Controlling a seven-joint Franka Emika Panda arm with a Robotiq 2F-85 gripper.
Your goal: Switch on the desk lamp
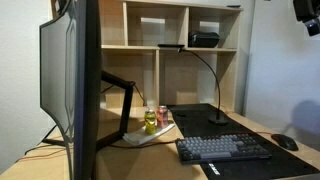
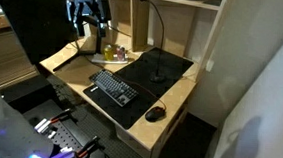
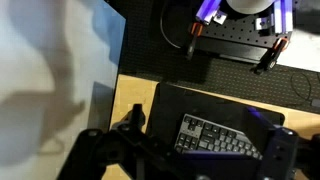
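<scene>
The desk lamp is a thin black gooseneck with a small base (image 1: 218, 120) on the black desk mat. Its stem curves up to a slim head under the shelf. It also shows in the other exterior view (image 2: 158, 76). I see no light from it. My gripper (image 2: 87, 21) hangs high above the desk, well away from the lamp, and shows at the top corner of an exterior view (image 1: 306, 15). In the wrist view the gripper (image 3: 188, 152) is open and empty, looking down on the keyboard (image 3: 215, 140). The lamp is not clear in the wrist view.
A large curved monitor (image 1: 70, 80) on a black arm stands at one side. A keyboard (image 1: 222, 148) lies on the mat and a mouse (image 1: 285, 142) beside the mat. Cans and small items (image 1: 150, 120) sit near the monitor arm. A wooden shelf unit (image 1: 185, 30) rises behind the desk.
</scene>
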